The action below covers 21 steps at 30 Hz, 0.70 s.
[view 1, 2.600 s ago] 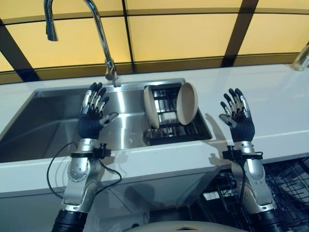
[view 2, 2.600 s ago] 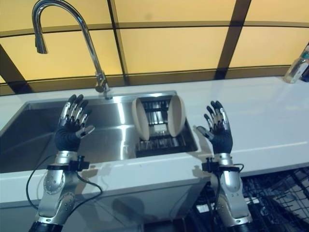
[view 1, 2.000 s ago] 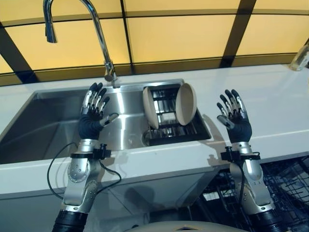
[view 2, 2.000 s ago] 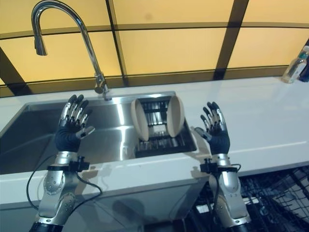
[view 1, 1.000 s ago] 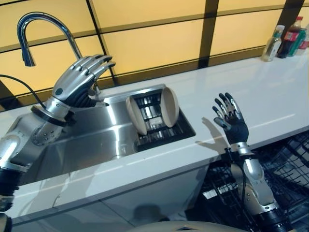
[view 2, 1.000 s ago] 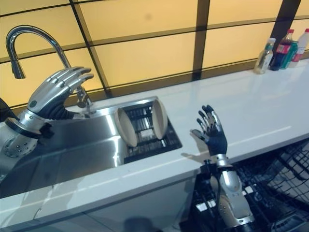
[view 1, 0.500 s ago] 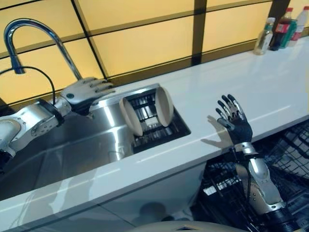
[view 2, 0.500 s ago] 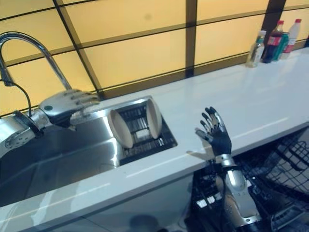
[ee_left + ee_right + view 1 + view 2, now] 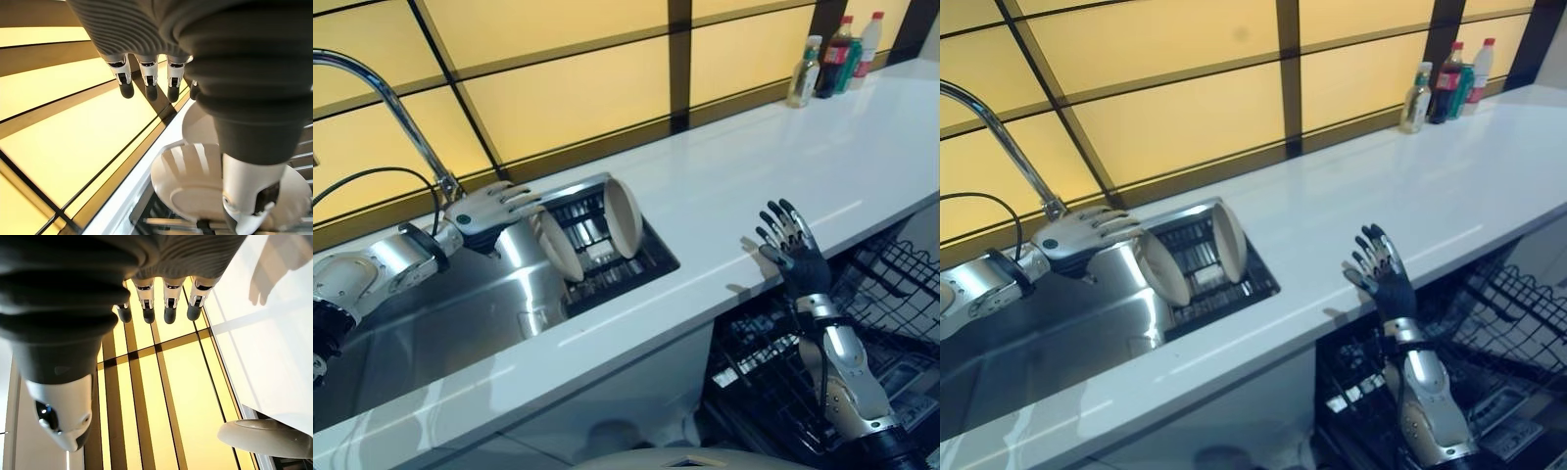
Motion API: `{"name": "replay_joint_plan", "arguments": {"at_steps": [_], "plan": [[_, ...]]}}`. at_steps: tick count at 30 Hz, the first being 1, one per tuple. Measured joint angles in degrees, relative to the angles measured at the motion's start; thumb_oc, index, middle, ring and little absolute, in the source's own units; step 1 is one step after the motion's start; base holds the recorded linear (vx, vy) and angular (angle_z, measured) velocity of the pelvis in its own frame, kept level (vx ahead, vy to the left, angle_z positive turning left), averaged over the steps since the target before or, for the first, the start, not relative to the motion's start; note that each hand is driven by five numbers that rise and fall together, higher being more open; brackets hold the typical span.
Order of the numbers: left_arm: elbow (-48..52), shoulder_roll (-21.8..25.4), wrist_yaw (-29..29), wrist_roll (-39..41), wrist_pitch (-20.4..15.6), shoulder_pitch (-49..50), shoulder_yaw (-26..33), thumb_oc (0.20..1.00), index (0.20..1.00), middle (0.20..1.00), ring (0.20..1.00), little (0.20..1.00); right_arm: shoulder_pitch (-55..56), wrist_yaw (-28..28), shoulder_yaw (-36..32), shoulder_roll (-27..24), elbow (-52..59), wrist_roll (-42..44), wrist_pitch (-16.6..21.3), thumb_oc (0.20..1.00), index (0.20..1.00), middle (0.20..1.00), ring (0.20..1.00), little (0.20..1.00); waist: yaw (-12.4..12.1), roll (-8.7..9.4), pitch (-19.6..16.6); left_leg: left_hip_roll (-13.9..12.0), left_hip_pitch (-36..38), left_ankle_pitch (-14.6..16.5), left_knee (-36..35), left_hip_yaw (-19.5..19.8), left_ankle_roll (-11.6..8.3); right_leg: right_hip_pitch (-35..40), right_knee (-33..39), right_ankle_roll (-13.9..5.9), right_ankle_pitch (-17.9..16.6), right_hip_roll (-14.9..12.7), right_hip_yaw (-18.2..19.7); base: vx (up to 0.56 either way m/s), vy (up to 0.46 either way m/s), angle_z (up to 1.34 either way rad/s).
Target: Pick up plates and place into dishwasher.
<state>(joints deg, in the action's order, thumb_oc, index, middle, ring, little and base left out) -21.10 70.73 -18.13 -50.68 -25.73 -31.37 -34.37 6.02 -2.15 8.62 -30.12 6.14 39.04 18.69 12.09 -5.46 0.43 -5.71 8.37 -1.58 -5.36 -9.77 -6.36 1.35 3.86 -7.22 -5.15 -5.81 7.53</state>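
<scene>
Two beige plates stand on edge in a dark rack at the right end of the steel sink: the left plate and the right plate. My left hand reaches across the sink with straight fingers. Its fingertips lie just over the left plate's top rim, and I cannot tell whether they touch it. In the left wrist view both plates show below the thumb. My right hand is raised open past the counter's front edge, holding nothing.
A curved faucet rises behind the sink. The white counter runs to the right, with bottles at its far end. A dark wire dishwasher rack is pulled out below the counter at the lower right.
The whole view has swung to the right. My left hand has come down from beside the faucet and reached to the left plate's rim. My right hand stays raised and open.
</scene>
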Motion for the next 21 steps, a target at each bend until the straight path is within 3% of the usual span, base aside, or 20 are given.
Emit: {"name": "replay_joint_plan", "arguments": {"at_steps": [10, 16, 17, 18, 19, 20, 21], "plan": [[-0.64, -1.92, -0.9, -0.4, 0.17, 0.12, -0.6, 1.0, 1.0, 1.0, 1.0, 1.0, 0.06, -0.11, 0.05, -0.15, 0.04, 1.15, -0.45, 1.0, 1.0, 1.0, 1.0, 1.0, 1.27, 0.01, 0.01, -0.03, 0.37, 0.08, 0.01, -1.34, 0.21, -0.48, -0.63, -0.04, -0.02, 0.28, 1.34, 0.03, -0.022, -0.07], [-1.31, -2.26, 3.1, -1.78, 0.49, 0.33, -4.32, 1.0, 1.0, 1.0, 1.0, 1.0, 0.1, -0.21, 0.07, -0.37, 0.05, 1.16, -0.47, 1.0, 1.0, 1.0, 1.0, 1.0, 1.28, -0.05, 0.0, -0.05, 0.79, 0.21, -0.01, -1.45, 0.02, -0.45, -0.83, -0.04, 0.03, 0.31, 1.47, 0.0, -0.005, 0.0], [-1.56, -2.25, 3.92, -2.17, 0.96, 0.36, -5.22, 0.9, 0.9, 0.9, 0.9, 0.9, 0.12, -0.23, 0.07, -0.41, 0.04, 1.17, -0.47, 1.0, 1.0, 1.0, 1.0, 1.0, 1.29, -0.06, 0.01, -0.04, 0.83, 0.21, -0.01, -1.49, 0.02, -0.47, -0.92, -0.05, 0.07, 0.31, 1.51, 0.0, 0.0, 0.0], [-1.85, -2.26, 4.76, -2.28, 1.29, 0.5, -5.65, 0.743, 0.743, 0.743, 0.743, 0.743, 0.14, -0.23, 0.07, -0.41, 0.03, 1.17, -0.47, 1.0, 1.0, 1.0, 1.0, 1.0, 1.29, -0.06, 0.01, -0.04, 0.84, 0.21, -0.01, -1.51, 0.02, -0.48, -0.95, -0.04, 0.08, 0.31, 1.55, 0.0, 0.0, 0.0], [-2.52, -2.37, 5.8, -2.27, 1.6, 0.59, -5.7, 0.542, 0.542, 0.542, 0.542, 0.542, 0.24, -0.23, 0.07, -0.44, 0.04, 1.17, -0.46, 1.0, 1.0, 1.0, 1.0, 1.0, 1.31, -0.05, 0.02, -0.05, 0.85, 0.21, 0.0, -1.55, 0.03, -0.5, -0.98, -0.04, 0.08, 0.33, 1.57, 0.0, 0.0, 0.0], [-3.25, -2.68, 6.61, -2.28, 2.08, 0.65, -5.7, 0.2, 0.2, 0.2, 0.2, 0.2, 0.32, -0.23, 0.08, -0.44, 0.03, 1.16, -0.46, 1.0, 1.0, 1.0, 1.0, 1.0, 1.31, -0.06, 0.02, -0.05, 0.89, 0.21, 0.0, -1.58, 0.03, -0.5, -1.0, -0.04, 0.08, 0.33, 1.59, 0.0, 0.0, 0.0], [-4.16, -3.09, 7.28, -2.34, 2.63, 0.75, -5.73, 0.2, 0.2, 0.2, 0.2, 0.2, 0.36, -0.23, 0.09, -0.44, 0.03, 1.17, -0.46, 1.0, 1.0, 1.0, 1.0, 1.0, 1.33, -0.09, 0.04, -0.04, 0.91, 0.2, 0.0, -1.61, 0.03, -0.49, -1.02, -0.04, 0.08, 0.34, 1.63, 0.0, 0.0, 0.0]]}}
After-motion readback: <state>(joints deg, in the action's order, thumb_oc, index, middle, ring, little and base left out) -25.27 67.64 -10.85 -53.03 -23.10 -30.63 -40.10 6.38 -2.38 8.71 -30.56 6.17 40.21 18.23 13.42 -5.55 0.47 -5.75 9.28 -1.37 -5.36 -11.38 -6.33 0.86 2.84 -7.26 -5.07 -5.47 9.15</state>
